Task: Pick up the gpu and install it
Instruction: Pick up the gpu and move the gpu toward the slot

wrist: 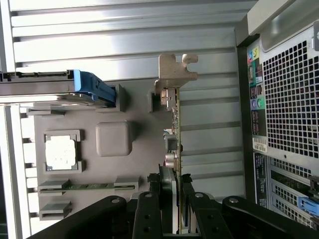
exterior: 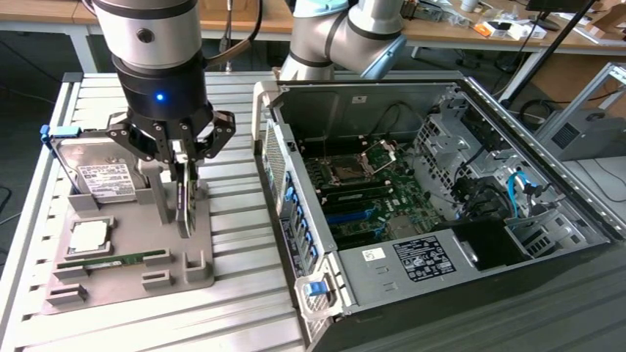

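The gpu point(exterior: 184, 209) is seen held up clear of its slot in the matte grey moulded tray point(exterior: 127, 282) — a thin dark board dotted with small components, with a pale notched metal bracket point(wrist: 175, 69) at one end. It's pinched between the black linkage fingers of the gripper point(exterior: 181, 158), which are drawn in narrow against both flat faces. Parked on the tray: a boxy silver hard drive point(exterior: 93, 172) with a white label, a square shiny processor point(exterior: 88, 235) and a slim green memory stick point(exterior: 113, 259). Beside the tray, on the ribbed aluminium table point(exterior: 234, 308), the pc case point(exterior: 372, 103) is laid on its side — opened up, one perforated steel wall facing the tray
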You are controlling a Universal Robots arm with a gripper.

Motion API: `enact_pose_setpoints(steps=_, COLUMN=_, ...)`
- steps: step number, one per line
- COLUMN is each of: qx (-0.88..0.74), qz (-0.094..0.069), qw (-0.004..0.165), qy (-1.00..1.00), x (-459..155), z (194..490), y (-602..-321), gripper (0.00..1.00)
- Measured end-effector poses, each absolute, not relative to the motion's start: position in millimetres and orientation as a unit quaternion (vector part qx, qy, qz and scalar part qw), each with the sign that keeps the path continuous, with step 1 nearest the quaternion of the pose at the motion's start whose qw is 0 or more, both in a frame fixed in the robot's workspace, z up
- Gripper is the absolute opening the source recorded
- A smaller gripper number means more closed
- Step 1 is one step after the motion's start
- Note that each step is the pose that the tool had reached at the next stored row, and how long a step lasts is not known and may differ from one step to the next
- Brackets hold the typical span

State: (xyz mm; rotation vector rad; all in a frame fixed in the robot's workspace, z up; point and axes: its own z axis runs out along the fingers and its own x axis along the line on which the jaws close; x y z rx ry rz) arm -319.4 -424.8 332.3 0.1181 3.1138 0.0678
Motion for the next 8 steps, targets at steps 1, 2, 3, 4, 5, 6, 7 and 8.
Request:
enact_pose_setpoints(steps=1, qx=0.038, qz=0.022, qw=0.012, qy=0.999, x=-319.4, z=332.5, y=-424.8, gripper=0.27)
enact_pose_setpoints(steps=2, qx=0.038, qz=0.022, qw=0.012, qy=0.999, x=-319.4, z=332.7, y=-424.8, gripper=0.27)
enact_pose_setpoints(steps=3, qx=0.038, qz=0.022, qw=0.012, qy=0.999, x=-319.5, z=333.0, y=-424.8, gripper=0.27)
enact_pose_setpoints(steps=4, qx=0.038, qz=0.022, qw=0.012, qy=0.999, x=-319.4, z=333.2, y=-424.8, gripper=0.27)
enact_pose_setpoints(steps=5, qx=0.038, qz=0.022, qw=0.012, qy=0.999, x=-319.4, z=333.4, y=-424.8, gripper=0.27)
enact_pose_setpoints(steps=6, qx=0.038, qz=0.022, qw=0.012, qy=0.999, x=-319.4, z=333.6, y=-424.8, gripper=0.27)
enact_pose_setpoints(steps=7, qx=0.038, qz=0.022, qw=0.012, qy=0.999, x=-319.4, z=333.8, y=-424.8, gripper=0.27)
enact_pose_setpoints(steps=8, qx=0.038, qz=0.022, qw=0.012, qy=0.999, x=-319.4, z=334.0, y=-424.8, gripper=0.27)
